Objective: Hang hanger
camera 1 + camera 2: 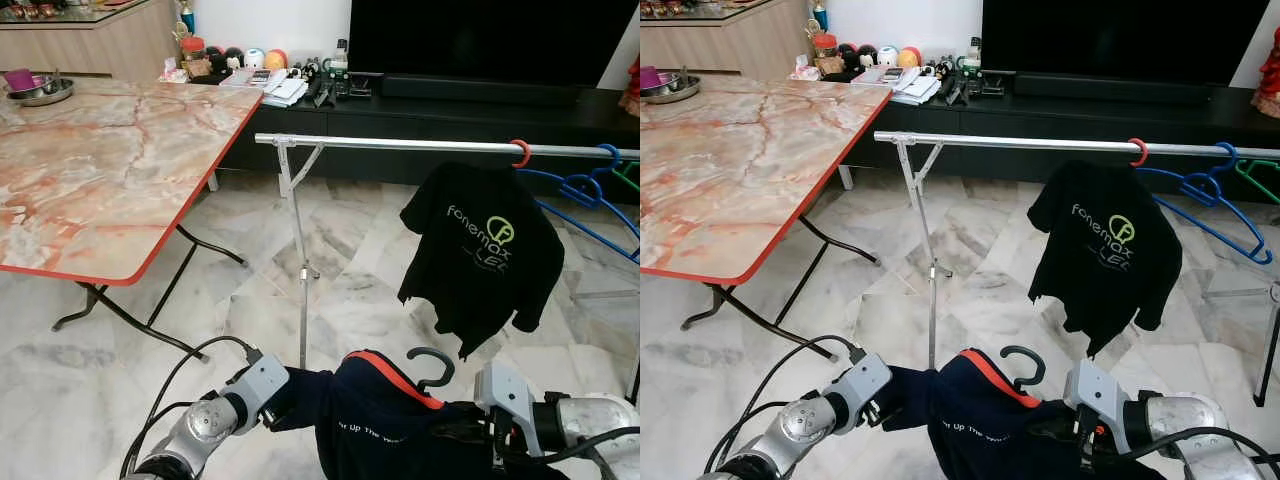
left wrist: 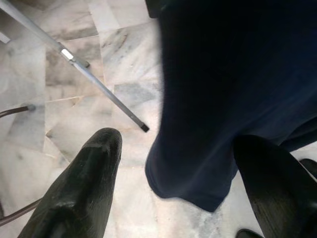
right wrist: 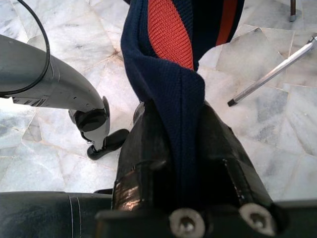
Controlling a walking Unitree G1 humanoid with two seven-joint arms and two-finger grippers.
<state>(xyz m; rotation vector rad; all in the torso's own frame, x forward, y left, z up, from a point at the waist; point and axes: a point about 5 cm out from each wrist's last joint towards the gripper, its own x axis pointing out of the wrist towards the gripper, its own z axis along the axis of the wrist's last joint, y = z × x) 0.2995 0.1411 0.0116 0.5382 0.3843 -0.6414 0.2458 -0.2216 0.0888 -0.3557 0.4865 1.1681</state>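
Two hands carry the navy shirt (image 1: 380,425) on its hanger (image 1: 432,366): right hand (image 3: 183,148) pinching the collar, left hand (image 2: 173,163) spread beside the sleeve. The rail (image 1: 400,144) lies ahead at twelve o'clock, running nine to three; bare rail at eleven, left of the black shirt (image 1: 485,255).

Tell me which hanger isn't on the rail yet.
The black-hooked hanger inside the navy shirt, clamped by the right tool. The red, blue and green hangers sit on the rail.
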